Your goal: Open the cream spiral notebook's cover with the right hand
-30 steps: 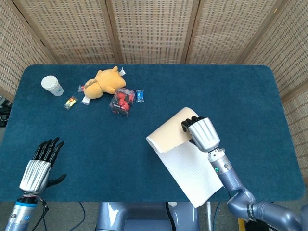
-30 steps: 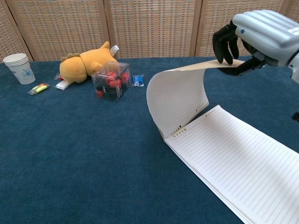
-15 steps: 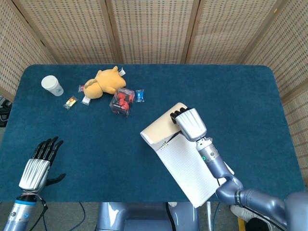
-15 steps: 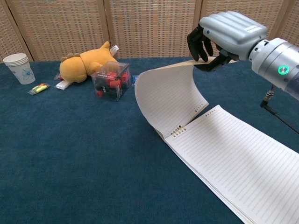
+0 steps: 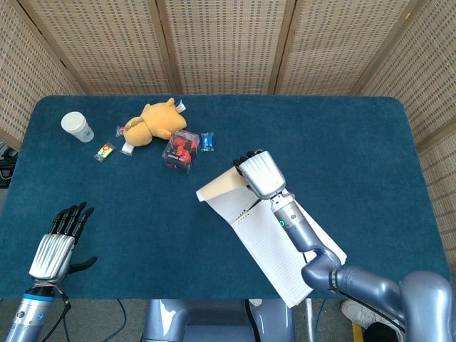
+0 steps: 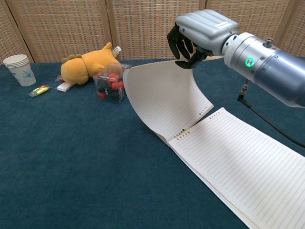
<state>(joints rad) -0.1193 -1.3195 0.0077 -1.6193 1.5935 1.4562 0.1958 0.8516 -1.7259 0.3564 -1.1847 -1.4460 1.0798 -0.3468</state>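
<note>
The cream spiral notebook (image 5: 281, 253) lies open at the table's front right, its lined page (image 6: 243, 164) facing up. Its cover (image 5: 219, 189) stands lifted and curved, arching up from the spiral toward the left, with the lined inner side (image 6: 159, 98) showing in the chest view. My right hand (image 5: 258, 173) grips the cover's free top edge, fingers curled over it (image 6: 200, 29). My left hand (image 5: 57, 246) hovers at the front left with fingers spread and holds nothing; the chest view does not show it.
A yellow plush toy (image 5: 153, 121), a clear box of red items (image 5: 181, 150) and a blue packet (image 5: 207, 141) lie left of the lifted cover. A paper cup (image 5: 77, 126) and small packets (image 5: 105, 151) sit at the far left. The raised cover reaches close to the box (image 6: 110, 82).
My right hand has moved left and slightly back with the cover's edge, swinging the cover further over toward the left. The left hand has stayed where it was.
</note>
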